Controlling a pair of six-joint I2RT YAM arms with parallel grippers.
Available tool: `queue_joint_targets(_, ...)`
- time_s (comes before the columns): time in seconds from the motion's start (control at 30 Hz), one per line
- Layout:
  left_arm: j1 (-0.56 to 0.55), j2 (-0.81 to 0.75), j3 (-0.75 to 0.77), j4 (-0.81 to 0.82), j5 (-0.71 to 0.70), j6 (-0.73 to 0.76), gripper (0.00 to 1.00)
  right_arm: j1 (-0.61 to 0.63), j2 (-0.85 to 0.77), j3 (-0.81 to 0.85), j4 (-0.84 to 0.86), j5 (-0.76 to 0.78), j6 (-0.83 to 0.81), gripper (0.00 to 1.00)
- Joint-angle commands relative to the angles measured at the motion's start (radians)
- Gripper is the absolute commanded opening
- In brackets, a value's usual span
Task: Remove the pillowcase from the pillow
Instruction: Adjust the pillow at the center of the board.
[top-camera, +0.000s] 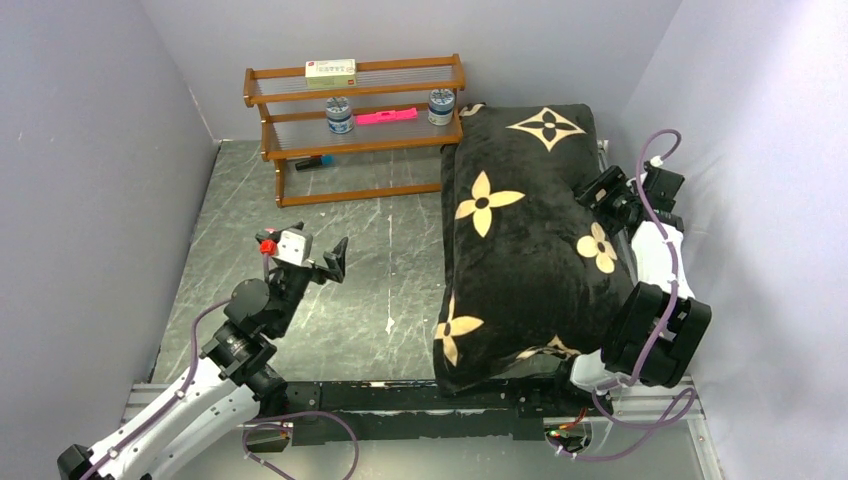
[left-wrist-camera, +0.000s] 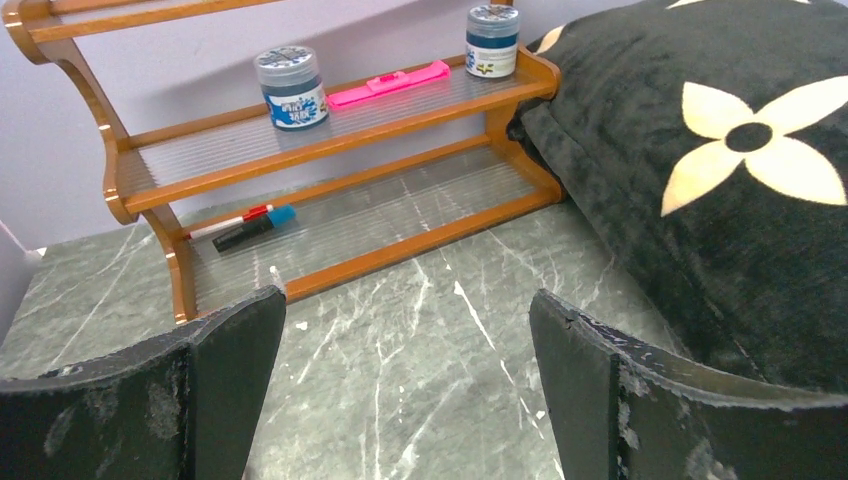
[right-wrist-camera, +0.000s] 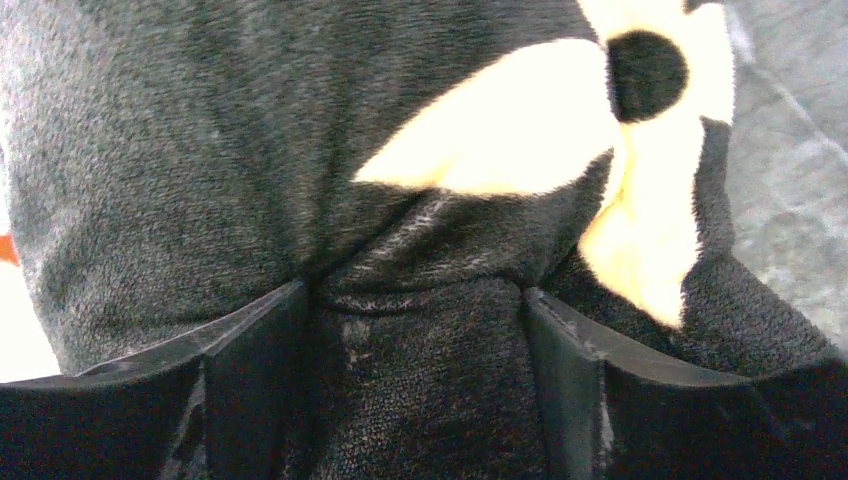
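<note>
Black plush pillowcase (top-camera: 520, 240) with tan flower motifs, plump and lying lengthwise on right side of marbled tabletop (top-camera: 380, 210), right pincer (right-wrist-camera: 415, 300) straddling a bunched fold at its right edge, firm grip not discernible, left pincer (left-wrist-camera: 407, 300) wide open, empty, above bare tabletop, wooden shelf rack (top-camera: 355, 150) behind

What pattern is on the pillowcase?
The pillowcase is black plush with tan four-petal flower and star motifs. It shows best in the top external view.
</note>
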Motion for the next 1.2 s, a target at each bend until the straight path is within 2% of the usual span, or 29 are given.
queue_joint_targets(0.0,-0.004,0.03,0.042,0.009,0.038,-0.004,0.97,0.117,-0.072,-0.039,-0.119,-0.105,-0.037,0.7)
queue_joint_targets(0.13,-0.003,0.067,0.076,-0.033,0.038,-0.022,0.97,0.146,-0.151,-0.068,-0.135,-0.143,-0.021,0.21)
queue_joint_targets(0.23,-0.003,0.115,0.126,-0.091,0.075,-0.04,0.97,0.146,-0.199,-0.05,-0.164,-0.171,-0.012,0.02)
queue_joint_targets(0.37,-0.004,0.249,0.256,-0.223,0.211,-0.035,0.97,0.149,-0.256,0.008,-0.172,-0.226,0.042,0.0)
queue_joint_targets(0.53,-0.004,0.378,0.409,-0.357,0.388,-0.059,0.97,0.221,-0.323,0.004,-0.107,-0.279,0.167,0.0)
queue_joint_targets(0.87,-0.004,0.476,0.457,-0.393,0.645,-0.18,0.97,0.362,-0.469,-0.163,-0.153,-0.286,0.177,0.0)
queue_joint_targets(0.97,-0.008,0.487,0.451,-0.387,0.685,-0.225,0.97,0.368,-0.516,-0.209,-0.143,-0.285,0.18,0.0)
queue_joint_targets(1.17,-0.063,0.554,0.437,-0.445,0.656,-0.304,0.97,0.368,-0.516,-0.18,-0.212,-0.155,0.06,0.0)
